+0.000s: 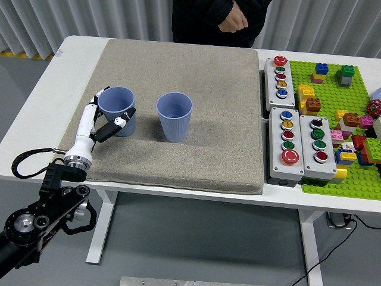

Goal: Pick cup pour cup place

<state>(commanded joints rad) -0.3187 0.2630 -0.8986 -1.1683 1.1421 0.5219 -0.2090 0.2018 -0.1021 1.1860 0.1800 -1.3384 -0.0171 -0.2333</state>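
My left hand [102, 117] is open around the near blue ribbed plastic cup [117, 110], fingers loosened from its wall; second tapered cup [174, 116] stands right of it on the coarse grey mat [214, 89].

Two blue cups upright on a grey mat [196, 119] covering most of a white table [41, 113]. Left cup [118, 110] near the mat's left edge, the left hand [102, 122] open around it: white fingers behind its far side, black-tipped thumb across its front. Second cup [174, 116] just right of the first, apart from it, standing free. Right of the mat, three button boxes [300, 146] and a green baseplate [342, 119] with coloured bricks. Beyond the mat's far edge, a person in dark clothing [217, 21], one hand held at the waist
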